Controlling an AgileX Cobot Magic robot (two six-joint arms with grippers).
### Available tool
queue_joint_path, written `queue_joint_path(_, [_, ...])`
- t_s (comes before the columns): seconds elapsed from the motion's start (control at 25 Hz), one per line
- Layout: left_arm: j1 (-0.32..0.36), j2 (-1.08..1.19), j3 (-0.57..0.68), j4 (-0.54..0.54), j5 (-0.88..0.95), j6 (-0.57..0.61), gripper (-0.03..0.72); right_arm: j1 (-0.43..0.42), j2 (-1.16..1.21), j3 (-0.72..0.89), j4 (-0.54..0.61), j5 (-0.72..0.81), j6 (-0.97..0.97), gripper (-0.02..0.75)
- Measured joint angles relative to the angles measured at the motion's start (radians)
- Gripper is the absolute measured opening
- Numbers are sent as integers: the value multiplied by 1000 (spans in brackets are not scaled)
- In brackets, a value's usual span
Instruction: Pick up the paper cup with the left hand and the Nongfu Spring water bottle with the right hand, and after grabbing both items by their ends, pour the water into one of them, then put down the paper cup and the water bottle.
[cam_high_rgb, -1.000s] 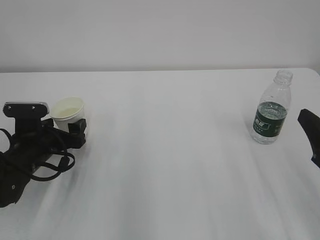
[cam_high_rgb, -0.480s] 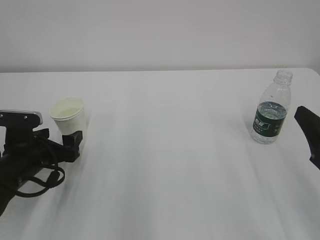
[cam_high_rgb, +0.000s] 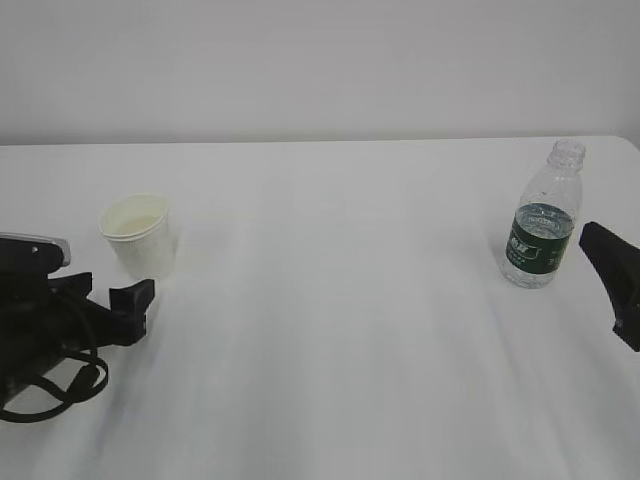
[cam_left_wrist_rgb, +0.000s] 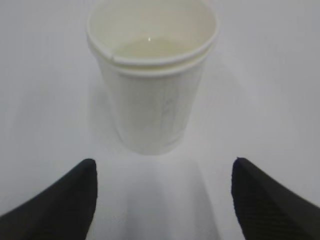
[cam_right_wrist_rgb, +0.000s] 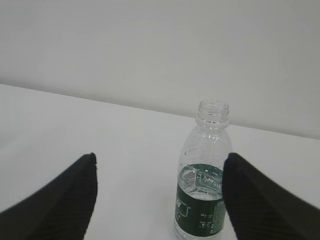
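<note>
The white paper cup (cam_high_rgb: 138, 236) stands upright on the table at the left, with a little clear water (cam_left_wrist_rgb: 150, 48) in its bottom. My left gripper (cam_high_rgb: 122, 302) lies low in front of it, apart from it. In the left wrist view its jaws are open around bare table, the cup (cam_left_wrist_rgb: 152, 85) just ahead of the gripper (cam_left_wrist_rgb: 162, 170). The uncapped Nongfu Spring water bottle (cam_high_rgb: 543, 226) stands at the right, holding water up to the top of its green label. My right gripper (cam_high_rgb: 612, 275) is open just to its right. In the right wrist view the bottle (cam_right_wrist_rgb: 202, 192) stands beyond the gripper (cam_right_wrist_rgb: 160, 167), close to the right finger (cam_right_wrist_rgb: 260, 200).
The white table (cam_high_rgb: 340, 320) runs back to a plain wall. Its right edge (cam_high_rgb: 632, 150) lies just beyond the bottle. Black looped cables (cam_high_rgb: 50, 385) hang from the left arm at the lower left.
My left gripper has drawn back from the cup toward the near left, leaving it standing. My right gripper has edged slightly left toward the bottle.
</note>
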Motion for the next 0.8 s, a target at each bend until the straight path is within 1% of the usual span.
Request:
queue_joint_path(0.24, [0, -125, 5, 2, 0, 0, 594, 0, 0, -2, -2, 0, 2, 591])
queue_joint_path(0.36, [0, -204, 6, 4, 0, 0, 592, 0, 0, -32, -2, 4, 22, 591])
queue_joint_path(0.44, [0, -266, 6, 4, 0, 0, 592, 0, 0, -71, -2, 19, 38, 591])
queue_joint_path(0.64, [0, -400, 2, -11, 0, 0, 588, 0, 0, -208, -4, 120, 49, 591])
queue_joint_path(0.72, [0, -451, -24, -17, 14, 0, 582, 0, 0, -260, -5, 154, 54, 590])
queue_joint_path(0.8, [0, -492, -69, -20, 74, 21, 580, 0, -4, -312, -6, 210, 61, 591])
